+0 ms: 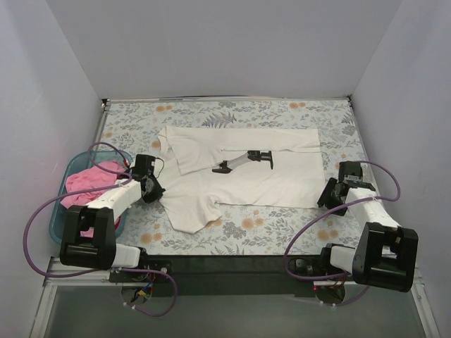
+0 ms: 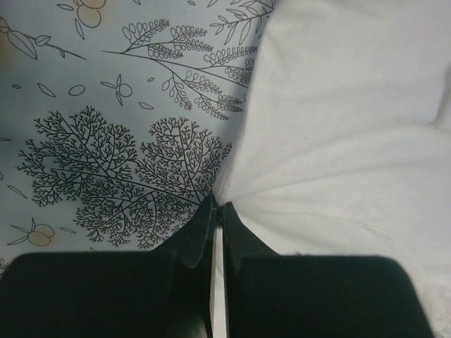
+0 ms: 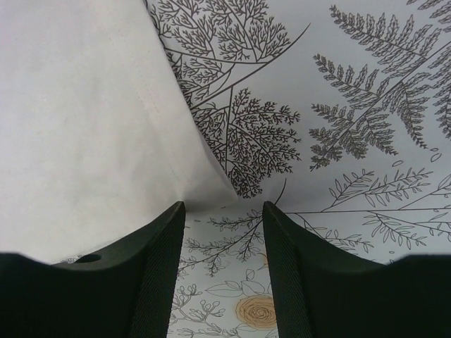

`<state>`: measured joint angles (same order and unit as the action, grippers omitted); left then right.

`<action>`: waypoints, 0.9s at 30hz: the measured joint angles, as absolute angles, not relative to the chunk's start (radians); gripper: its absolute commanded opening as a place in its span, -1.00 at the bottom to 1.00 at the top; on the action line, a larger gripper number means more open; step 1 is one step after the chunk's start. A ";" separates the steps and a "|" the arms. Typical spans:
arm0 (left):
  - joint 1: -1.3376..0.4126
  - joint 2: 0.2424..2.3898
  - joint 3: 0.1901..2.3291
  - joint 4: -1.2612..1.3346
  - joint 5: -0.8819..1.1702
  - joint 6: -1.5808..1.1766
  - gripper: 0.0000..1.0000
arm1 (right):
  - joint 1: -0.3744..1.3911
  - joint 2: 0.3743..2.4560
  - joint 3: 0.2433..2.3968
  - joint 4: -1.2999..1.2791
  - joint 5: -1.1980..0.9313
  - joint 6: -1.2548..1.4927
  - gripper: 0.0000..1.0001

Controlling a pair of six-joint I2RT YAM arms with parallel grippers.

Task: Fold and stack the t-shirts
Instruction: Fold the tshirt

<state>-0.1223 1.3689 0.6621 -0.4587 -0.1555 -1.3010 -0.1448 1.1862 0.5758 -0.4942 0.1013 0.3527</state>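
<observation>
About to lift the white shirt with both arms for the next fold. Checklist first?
1. The left gripper pinches the edge of the white shirt: ok.
2. The right gripper closed on the corner: not ok, jaws open, corner just beyond the gap.
3. Nothing lying on the shirt: ok, the black-and-silver shape on it is a print.
4. The pink shirt clear, in the basket: ok.
5. Layers pinched: cannot tell.

Floral table (image 1: 282, 232) w/ white t-shirt (image 1: 282, 176) spread flat across it, teal basket (image 1: 59, 211) sitting left of the shirt.
</observation>
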 measured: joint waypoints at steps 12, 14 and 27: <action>-0.122 1.369 0.662 -0.459 -0.155 -1.298 -1.00 | -0.147 1.228 0.579 -0.453 0.121 0.361 -0.58; -0.122 1.369 0.662 -0.459 -0.154 -1.298 -1.00 | -0.150 1.232 0.579 -0.444 0.123 0.363 -0.70; -0.123 1.356 0.662 -0.484 -0.155 -1.325 -1.00 | -0.157 1.211 0.580 -0.479 0.129 0.364 -0.97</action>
<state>-0.1226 1.3563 0.6621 -0.4843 -0.1551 -1.3247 -0.1574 1.2110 0.5797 -0.4793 0.1287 0.3641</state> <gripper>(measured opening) 0.030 0.021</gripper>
